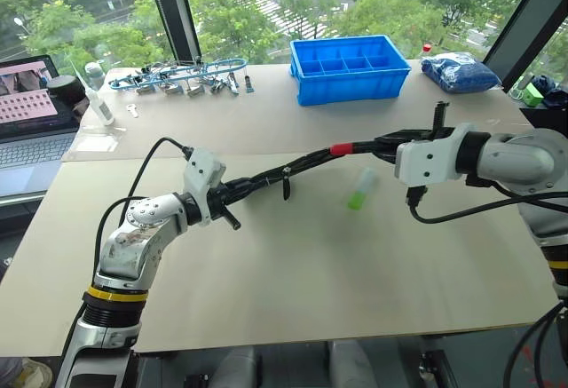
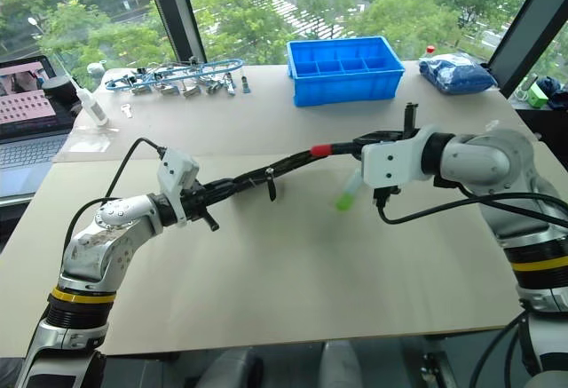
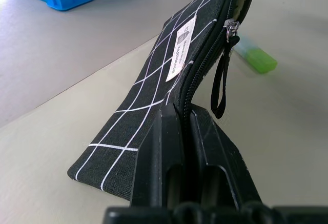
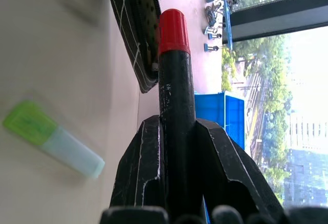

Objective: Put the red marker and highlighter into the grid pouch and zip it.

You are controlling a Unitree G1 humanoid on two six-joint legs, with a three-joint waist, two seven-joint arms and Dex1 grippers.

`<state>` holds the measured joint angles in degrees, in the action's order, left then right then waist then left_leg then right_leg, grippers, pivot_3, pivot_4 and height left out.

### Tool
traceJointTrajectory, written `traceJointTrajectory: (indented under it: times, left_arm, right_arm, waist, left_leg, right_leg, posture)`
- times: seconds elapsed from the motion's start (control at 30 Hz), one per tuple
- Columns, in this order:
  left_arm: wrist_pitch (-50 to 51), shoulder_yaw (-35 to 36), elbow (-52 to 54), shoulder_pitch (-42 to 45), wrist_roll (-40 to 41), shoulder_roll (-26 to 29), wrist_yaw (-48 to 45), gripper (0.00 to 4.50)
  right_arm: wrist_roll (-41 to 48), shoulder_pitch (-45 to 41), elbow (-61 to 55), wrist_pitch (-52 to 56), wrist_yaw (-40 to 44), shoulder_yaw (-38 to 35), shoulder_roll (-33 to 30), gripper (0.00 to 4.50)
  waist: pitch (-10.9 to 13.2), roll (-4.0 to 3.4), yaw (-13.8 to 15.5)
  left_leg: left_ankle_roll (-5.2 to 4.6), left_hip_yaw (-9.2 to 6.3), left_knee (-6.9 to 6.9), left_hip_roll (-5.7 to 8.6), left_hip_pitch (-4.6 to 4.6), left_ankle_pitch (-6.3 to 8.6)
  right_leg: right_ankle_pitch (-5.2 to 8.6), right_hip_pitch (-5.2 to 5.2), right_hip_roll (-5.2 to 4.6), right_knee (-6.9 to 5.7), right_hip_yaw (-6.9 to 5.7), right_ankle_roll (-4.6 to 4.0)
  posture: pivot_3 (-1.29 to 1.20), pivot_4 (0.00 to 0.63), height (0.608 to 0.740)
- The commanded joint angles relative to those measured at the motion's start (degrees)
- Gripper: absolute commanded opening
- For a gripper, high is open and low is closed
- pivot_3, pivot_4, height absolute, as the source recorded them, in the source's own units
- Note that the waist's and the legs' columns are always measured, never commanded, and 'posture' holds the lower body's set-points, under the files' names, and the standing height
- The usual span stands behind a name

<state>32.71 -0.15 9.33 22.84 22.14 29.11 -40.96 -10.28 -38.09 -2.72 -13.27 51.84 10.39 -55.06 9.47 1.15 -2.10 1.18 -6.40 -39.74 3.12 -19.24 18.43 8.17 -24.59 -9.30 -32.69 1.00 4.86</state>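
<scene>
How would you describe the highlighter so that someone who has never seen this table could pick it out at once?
Start at the blue plastic bin at the far edge of the table. Come toward the near side to the bare middle, just beyond the grid pouch held up between the two arms. The highlighter lies there alone: short, light green, with a pale translucent cap, unlike the red-tipped marker gripped in the right tool.

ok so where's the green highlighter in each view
Left eye: highlighter lies on the table, right of centre, under the right gripper.
Right eye: same spot, centre-right.
Left wrist: beyond the grid pouch.
Right wrist: at the left edge.
Shared landmark: the blue bin.
</scene>
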Motion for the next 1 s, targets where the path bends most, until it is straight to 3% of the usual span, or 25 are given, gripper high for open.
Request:
traceJointTrajectory:
  times: [0.03,0.57,1.0]
  left_arm:
    - [-0.79,0.49,2.36,0.20,0.23,-0.03,0.28,0.00]
    - [-1.14,-0.82,1.50,1.21,-0.29,-0.94,0.20,0.00]
    - [-0.90,-0.60,1.01,2.27,-0.29,-1.44,-0.05,0.00]
  right_arm:
    - [-1.85,-1.83,-0.94,-1.59,-0.29,-0.72,0.23,0.53]
    - [-17.30,-8.28,5.34,-7.53,-2.94,7.94,6.45,0.53]
    - [-27.21,-11.42,12.13,-12.32,-11.03,15.40,19.15,0.53]
  waist:
    - [0.00,0.00,0.04]
    - [0.00,0.00,0.00]
    - [0.00,0.00,-0.34]
  left_leg:
    - [0.01,0.00,0.00,0.00,-0.01,0.00]
    - [0.12,0.00,0.01,0.01,-0.06,-0.06]
    - [0.30,0.01,0.01,0.03,-0.24,-0.16]
  right_leg:
    - [0.00,-0.02,0.00,0.00,0.00,0.00]
    - [-0.01,-0.10,0.00,0.00,0.00,-0.01]
    - [-0.02,-0.44,0.00,-0.12,0.05,-0.04]
  posture:
    - [0.00,0.150,0.740]
    - [0.00,0.150,0.740]
    - [0.00,0.150,0.740]
